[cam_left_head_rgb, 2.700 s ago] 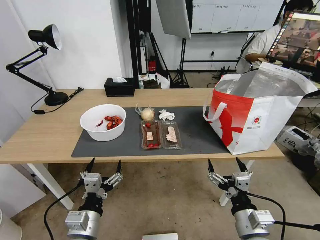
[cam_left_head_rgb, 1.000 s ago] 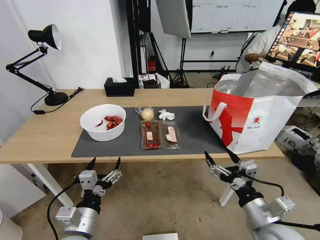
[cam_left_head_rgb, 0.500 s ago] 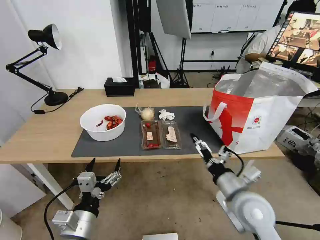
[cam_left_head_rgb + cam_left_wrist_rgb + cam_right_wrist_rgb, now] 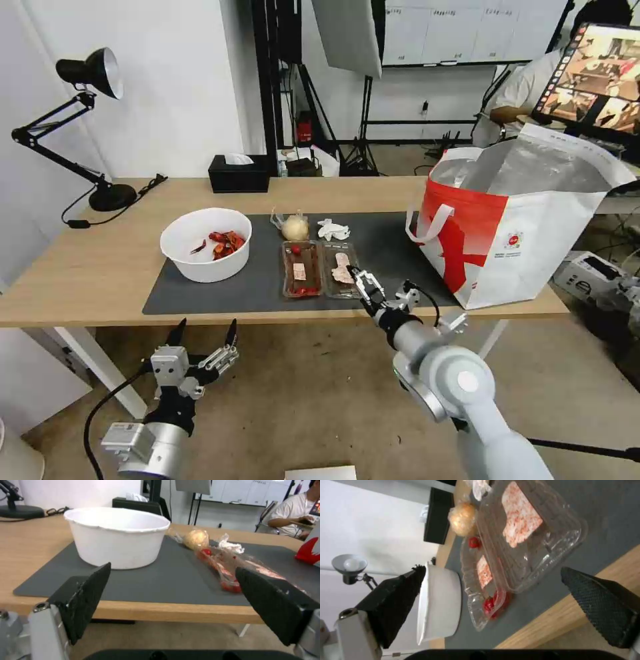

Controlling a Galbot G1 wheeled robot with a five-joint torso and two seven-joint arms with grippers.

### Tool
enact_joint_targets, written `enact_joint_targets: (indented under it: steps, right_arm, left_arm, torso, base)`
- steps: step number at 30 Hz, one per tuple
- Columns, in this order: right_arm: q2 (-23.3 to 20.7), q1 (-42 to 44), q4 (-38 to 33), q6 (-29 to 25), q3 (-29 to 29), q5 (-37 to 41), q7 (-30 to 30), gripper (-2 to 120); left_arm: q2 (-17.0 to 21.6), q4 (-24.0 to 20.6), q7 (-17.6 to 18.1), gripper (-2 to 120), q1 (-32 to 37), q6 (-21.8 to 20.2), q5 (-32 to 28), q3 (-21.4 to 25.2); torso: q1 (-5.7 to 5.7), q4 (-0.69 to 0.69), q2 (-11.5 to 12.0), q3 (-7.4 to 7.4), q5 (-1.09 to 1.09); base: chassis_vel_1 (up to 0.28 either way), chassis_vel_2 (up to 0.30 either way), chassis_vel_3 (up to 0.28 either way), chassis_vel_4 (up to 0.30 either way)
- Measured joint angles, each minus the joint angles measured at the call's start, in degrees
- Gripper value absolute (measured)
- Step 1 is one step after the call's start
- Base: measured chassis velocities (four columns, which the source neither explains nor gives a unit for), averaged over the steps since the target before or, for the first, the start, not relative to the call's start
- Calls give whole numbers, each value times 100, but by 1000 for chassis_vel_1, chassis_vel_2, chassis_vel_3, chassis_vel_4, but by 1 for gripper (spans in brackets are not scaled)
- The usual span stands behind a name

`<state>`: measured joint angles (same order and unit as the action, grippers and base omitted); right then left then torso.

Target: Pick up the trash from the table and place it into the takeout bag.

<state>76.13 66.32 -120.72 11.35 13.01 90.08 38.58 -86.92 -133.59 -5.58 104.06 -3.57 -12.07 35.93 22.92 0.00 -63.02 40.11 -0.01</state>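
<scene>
On the dark mat [image 4: 253, 288] of the table [image 4: 87, 267] lie the trash items: a white bowl [image 4: 206, 244] with red scraps, a clear hinged tray [image 4: 321, 268], a crumpled tissue [image 4: 333, 229] and a knotted bag [image 4: 294, 227]. The takeout bag [image 4: 520, 220] stands open at the table's right end. My right gripper [image 4: 377, 287] is open at the tray's near right corner. In the right wrist view the tray [image 4: 526, 537] lies just beyond the spread fingertips [image 4: 573, 580]. My left gripper [image 4: 205, 327] hangs open in front of the table's front edge, facing the bowl [image 4: 116, 537].
A black tissue box [image 4: 239, 173] sits at the table's back edge and a black desk lamp [image 4: 87, 73] at its far left. Light stands and a seated person with a monitor [image 4: 600, 73] are behind. A box [image 4: 590, 273] lies on the floor right of the table.
My right arm moved forward over the table edge and swung left, turning its wrist, to reach the tray's near right corner. The left arm stayed almost still.
</scene>
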Motion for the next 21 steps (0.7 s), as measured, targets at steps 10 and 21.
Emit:
enact_joint_targets:
  steps: [10,21]
  right_arm:
    - [259,-154,186,94,-128,-79,183,100]
    - [610,-227,443,126,-230,-299,218,100]
  left_arm:
    - [38,37,2,100,-26,-33,-6,74]
    - [80,68,14,100,-40,-28,25,116]
  torso:
    - [0,0,0,0,0]
    - [0,0,0,0,0]
  base:
    - [0,0,0,0]
    - [0,0,0,0]
